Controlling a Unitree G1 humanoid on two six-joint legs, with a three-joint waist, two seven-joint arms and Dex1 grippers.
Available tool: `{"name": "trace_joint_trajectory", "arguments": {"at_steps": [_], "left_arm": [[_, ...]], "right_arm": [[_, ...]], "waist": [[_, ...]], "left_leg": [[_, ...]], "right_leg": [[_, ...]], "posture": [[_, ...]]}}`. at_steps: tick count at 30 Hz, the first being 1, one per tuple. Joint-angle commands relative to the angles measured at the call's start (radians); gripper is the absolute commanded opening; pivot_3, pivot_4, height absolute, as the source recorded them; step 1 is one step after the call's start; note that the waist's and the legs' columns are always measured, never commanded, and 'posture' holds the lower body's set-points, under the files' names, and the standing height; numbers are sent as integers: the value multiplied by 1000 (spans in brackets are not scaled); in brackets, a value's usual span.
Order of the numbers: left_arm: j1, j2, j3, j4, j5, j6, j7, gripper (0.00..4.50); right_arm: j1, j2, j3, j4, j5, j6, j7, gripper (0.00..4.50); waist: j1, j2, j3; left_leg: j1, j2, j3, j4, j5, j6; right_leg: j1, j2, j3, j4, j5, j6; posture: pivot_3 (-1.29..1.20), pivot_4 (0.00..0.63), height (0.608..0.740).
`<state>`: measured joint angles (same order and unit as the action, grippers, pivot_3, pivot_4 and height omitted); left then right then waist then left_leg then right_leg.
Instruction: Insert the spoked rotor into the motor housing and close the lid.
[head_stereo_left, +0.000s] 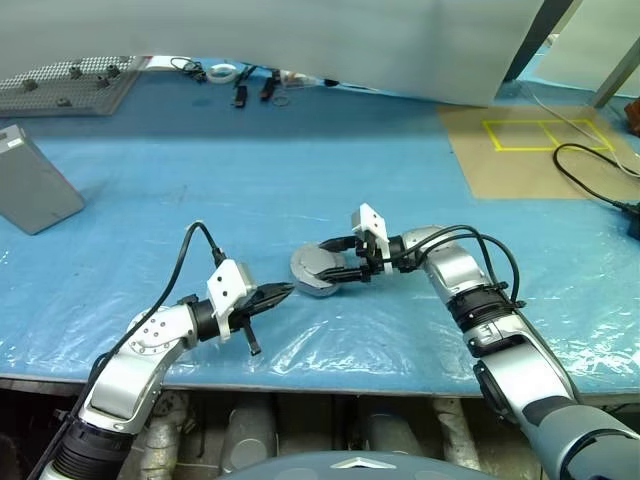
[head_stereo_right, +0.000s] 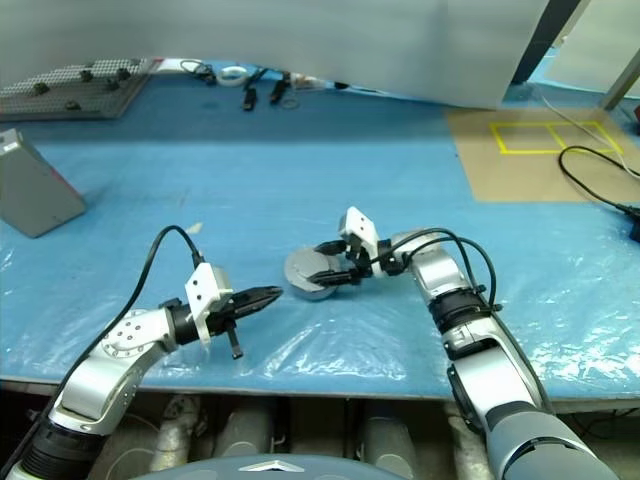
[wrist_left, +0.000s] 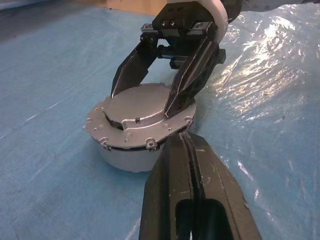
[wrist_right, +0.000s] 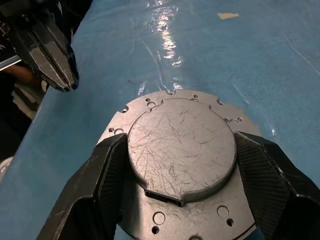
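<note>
While the lid (wrist_right: 181, 150) is gripped between the right gripper's (head_stereo_left: 340, 261) spread jaws and rests slightly askew atop the housing (wrist_left: 131, 152) on the table (head_stereo_left: 400, 190), closing is judged under way, with squaring and pressing down needed next, the left gripper's (head_stereo_left: 277, 293) shut jaws just beside it and a grey box (head_stereo_left: 32, 181) well apart.

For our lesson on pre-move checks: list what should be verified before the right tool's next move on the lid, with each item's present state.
1. Lid lies plain grey back up on the motor housing: ok.
2. Lid flush all round: not ok, a gap shows on one side.
3. Right tool fingers bracket the lid's raised disc: ok.
4. Left tool shut, beside the housing, not touching: ok.
5. Spoked rotor seated inside: cannot tell, it is covered.
</note>
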<state>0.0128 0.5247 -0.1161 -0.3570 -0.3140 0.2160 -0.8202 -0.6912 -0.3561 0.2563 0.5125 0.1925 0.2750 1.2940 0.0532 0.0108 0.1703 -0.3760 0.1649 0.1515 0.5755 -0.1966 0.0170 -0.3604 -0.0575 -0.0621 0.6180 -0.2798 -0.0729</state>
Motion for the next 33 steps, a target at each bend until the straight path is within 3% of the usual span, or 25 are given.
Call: {"name": "trace_joint_trajectory", "arguments": {"at_steps": [1,4,13,22,33], "left_arm": [[-5,-2,1,-24,-4,-13,0,0],[-1,-3,-2,-11,0,-25,-7,0],[0,-11,-7,56,11,-85,-32,0],[15,-22,-21,102,26,-146,-52,0],[8,-13,-16,42,16,-96,-34,0]], "right_arm": [[40,-12,-5,-10,27,112,18,2993],[49,-2,-54,-98,91,139,20,2993],[87,-2,-41,-225,59,9,-24,2993],[107,-59,31,-98,-27,-73,43,2993],[92,-35,61,-7,-77,-165,12,2993]], "waist": [[0,0,0],[0,0,0],[-9,0,0],[-8,0,0],[-9,-1,0]], "left_leg": [[-2,0,0,0,0,0],[-9,0,0,0,0,0],[-12,1,0,0,0,0],[-11,1,0,0,0,0],[-3,1,0,1,1,-1]], "right_leg": [[-3,0,0,1,0,0],[-9,0,0,3,0,0],[-12,0,-2,4,0,0],[-11,0,-2,3,0,0],[-4,0,-1,4,0,0]], "posture": [[0,150,740],[0,150,740],[0,150,740],[0,150,740],[0,150,740]]}}
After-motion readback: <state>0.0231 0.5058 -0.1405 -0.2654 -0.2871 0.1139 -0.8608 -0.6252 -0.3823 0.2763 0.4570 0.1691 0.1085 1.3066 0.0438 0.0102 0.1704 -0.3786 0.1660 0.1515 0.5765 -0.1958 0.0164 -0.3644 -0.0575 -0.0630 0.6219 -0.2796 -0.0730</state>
